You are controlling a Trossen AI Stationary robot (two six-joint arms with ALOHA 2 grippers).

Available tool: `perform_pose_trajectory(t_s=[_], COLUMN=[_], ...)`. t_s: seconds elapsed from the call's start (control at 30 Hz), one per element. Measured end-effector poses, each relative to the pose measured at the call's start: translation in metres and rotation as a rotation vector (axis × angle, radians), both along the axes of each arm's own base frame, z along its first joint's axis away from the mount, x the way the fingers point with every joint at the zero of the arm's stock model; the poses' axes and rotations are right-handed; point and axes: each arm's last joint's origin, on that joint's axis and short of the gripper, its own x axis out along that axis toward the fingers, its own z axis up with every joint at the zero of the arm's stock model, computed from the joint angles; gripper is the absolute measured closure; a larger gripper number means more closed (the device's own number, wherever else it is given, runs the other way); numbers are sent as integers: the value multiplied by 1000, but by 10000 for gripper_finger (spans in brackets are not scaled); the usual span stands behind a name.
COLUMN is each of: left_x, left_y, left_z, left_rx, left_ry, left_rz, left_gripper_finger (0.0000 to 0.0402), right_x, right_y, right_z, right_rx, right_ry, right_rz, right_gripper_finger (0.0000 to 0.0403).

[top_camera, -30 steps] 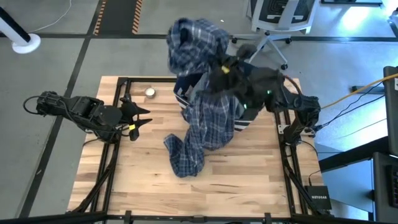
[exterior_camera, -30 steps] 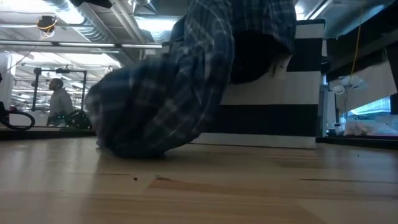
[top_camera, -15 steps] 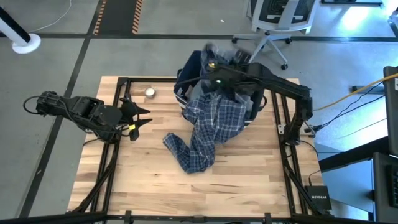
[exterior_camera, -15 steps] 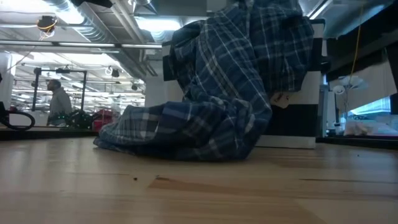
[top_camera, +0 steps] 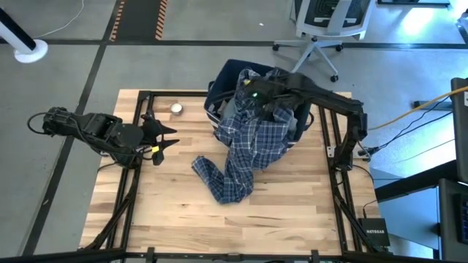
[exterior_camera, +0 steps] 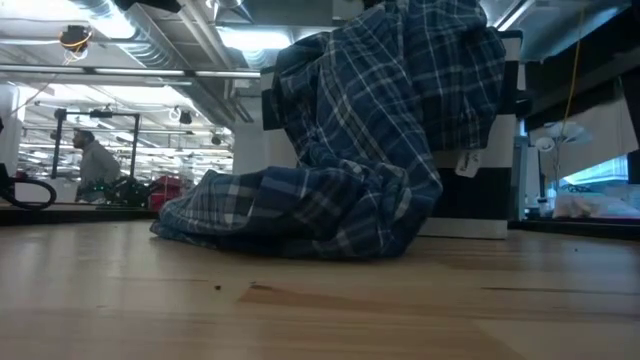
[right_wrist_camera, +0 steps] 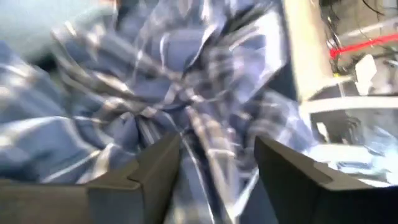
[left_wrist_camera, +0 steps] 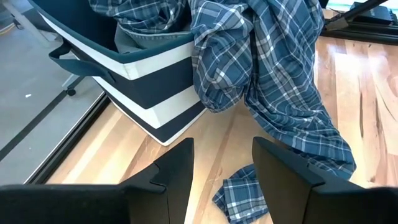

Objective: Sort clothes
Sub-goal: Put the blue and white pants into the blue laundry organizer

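Plaid shirt [top_camera: 245, 139] now slumps over the bin [top_camera: 219, 88], seemingly released by the spread right gripper [top_camera: 250, 96].

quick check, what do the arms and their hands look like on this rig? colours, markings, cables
Both arms are dark, near-black jointed links. The left hand has two dark pointed fingers, flat slabs up close, and a small yellow mark near its tip. The right hand shows a small green light on its body; its fingers are the same flat dark slabs. Black cabling trails at the right arm's base.

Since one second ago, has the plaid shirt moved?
Yes. In the high view the plaid shirt has dropped from above the far edge of the navy bin into it, its tail trailing over the near wall onto the table.
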Motion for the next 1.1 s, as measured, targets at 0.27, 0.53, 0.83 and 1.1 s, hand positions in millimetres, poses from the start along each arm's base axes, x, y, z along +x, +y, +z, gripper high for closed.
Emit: perform_pose_trajectory(t_s=[0.27,0.53,0.83,1.1], left_x=[-1,-1,-1,-1], left_y=[0,0,0,0], left_z=[-1,-1,-1,-1], left_rx=[-5,2,3,-7], left_ry=[9,16,16,11], left_rz=[5,1,-1,5], left_gripper_finger=[244,244,244,244], right_x=[-12,-9,-31,-64], right_y=[33,126,249,312], right_z=[65,61,14,-93], right_rx=[83,51,-52,-62], right_ry=[-265,-187,-129,-98], right_rz=[177,492,635,553], right_gripper_finger=[151,150,150,150])
